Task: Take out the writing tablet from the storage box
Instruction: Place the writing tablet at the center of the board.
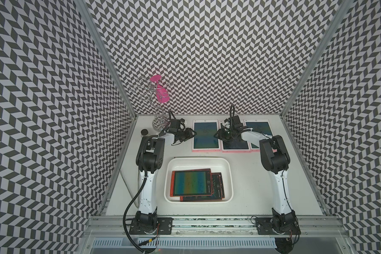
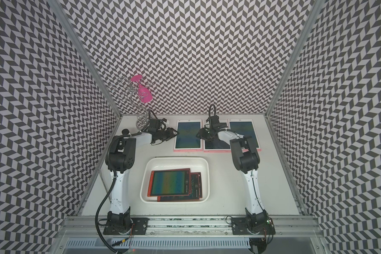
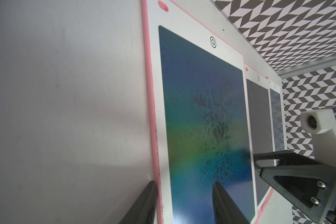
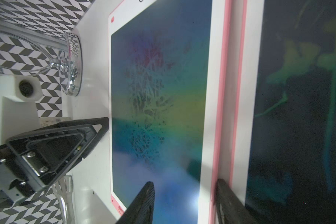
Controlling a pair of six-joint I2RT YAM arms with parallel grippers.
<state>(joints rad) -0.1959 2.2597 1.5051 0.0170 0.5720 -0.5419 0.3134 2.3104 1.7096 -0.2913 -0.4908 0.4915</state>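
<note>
**Both grippers half-open over the pink tablets; red tablets lie in the box**

We see the left gripper [image 1: 192, 133] w/ jaws part-way apart & nothing btw them. In the left wrist view its fingers [image 3: 147, 201] straddle the long pink edge of the left pink-framed tablet [image 3: 200, 120]: one over bare table [image 3: 66, 97], one over the screen. We can't tell whether they touch the tablet.

The right gripper [image 1: 216, 135] faces the left gripper across that same tablet, jaws likewise part-way apart & empty. In the right wrist view its fingers [image 4: 144, 201] sit one over the screen, one at the seam w/ the middle pink-framed tablet [image 4: 299, 116]. The right pink-framed tablet [image 1: 259, 129] lies past the right gripper's wrist, on the side away from the left gripper.

The storage box [image 1: 198, 158] sits well apart from both grippers, back toward the arm bases, btw the two arms. Inside, the top red-framed writing tablet [image 1: 191, 182] lies flat, screen up. It partly covers a lower red-framed writing tablet [image 1: 217, 187], which sticks out toward the right arm's side.

Behind the left gripper, by the far wall, stands a chrome wire rack [image 1: 158, 125] w/ a pink goblet [image 1: 162, 96] hung on it. A small dark round thing [image 1: 144, 132] sits beside the rack's base.
</note>
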